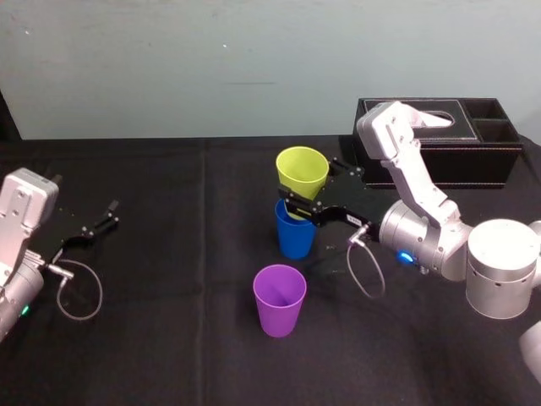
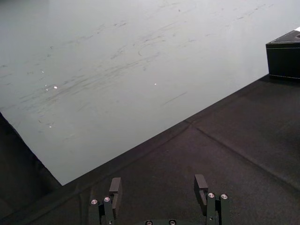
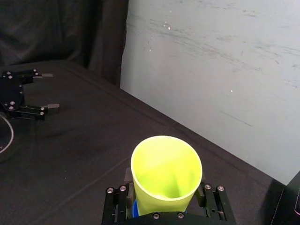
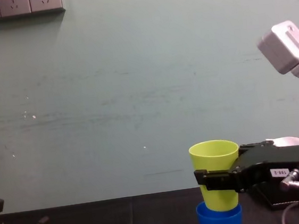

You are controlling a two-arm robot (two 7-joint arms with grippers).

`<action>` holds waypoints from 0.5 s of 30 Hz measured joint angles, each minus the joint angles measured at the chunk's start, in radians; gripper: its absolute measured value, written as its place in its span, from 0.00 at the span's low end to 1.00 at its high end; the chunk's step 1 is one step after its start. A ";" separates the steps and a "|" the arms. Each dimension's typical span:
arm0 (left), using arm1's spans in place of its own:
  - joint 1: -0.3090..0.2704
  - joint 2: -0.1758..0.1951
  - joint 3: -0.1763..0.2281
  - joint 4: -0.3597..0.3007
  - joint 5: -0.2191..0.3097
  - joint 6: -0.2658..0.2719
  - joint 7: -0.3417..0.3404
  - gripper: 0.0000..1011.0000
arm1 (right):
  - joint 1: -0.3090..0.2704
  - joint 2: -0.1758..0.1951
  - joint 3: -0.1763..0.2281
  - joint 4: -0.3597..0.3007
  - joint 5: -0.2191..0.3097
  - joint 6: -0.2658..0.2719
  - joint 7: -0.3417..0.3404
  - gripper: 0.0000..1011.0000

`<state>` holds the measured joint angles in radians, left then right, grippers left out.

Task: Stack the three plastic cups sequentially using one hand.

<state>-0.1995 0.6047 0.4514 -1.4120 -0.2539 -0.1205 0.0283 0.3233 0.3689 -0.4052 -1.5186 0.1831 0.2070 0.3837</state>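
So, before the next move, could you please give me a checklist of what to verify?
1. Right gripper shut on the yellow-green cup: ok.
2. Yellow-green cup upright and lined up over the blue cup: ok, judging by the chest view.
3. Yellow-green cup fully seated in the blue cup: not ok, only its base is at the rim.
4. Blue cup upright: ok.
5. Purple cup upright, standing apart, nearer the robot: ok.
6. Left gripper parked open at the left, away from the cups: ok.
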 joint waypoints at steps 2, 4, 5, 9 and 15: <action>0.000 0.000 0.000 0.000 0.000 0.000 0.000 1.00 | 0.003 -0.003 -0.002 0.006 -0.002 -0.001 0.000 0.73; 0.000 0.000 0.000 0.000 0.000 0.000 0.000 1.00 | 0.007 -0.006 -0.003 0.014 -0.005 -0.003 0.000 0.73; 0.000 0.000 0.000 0.000 0.000 0.000 0.000 1.00 | 0.008 -0.007 -0.004 0.017 -0.005 -0.004 0.001 0.73; 0.000 0.000 0.000 0.000 0.000 0.000 0.000 1.00 | 0.014 -0.013 -0.005 0.035 -0.009 -0.009 0.002 0.73; 0.000 0.000 0.000 0.000 0.000 0.000 0.000 1.00 | 0.020 -0.020 -0.007 0.054 -0.011 -0.017 0.004 0.73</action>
<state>-0.1995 0.6047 0.4514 -1.4120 -0.2539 -0.1205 0.0283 0.3435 0.3492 -0.4117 -1.4649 0.1719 0.1903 0.3880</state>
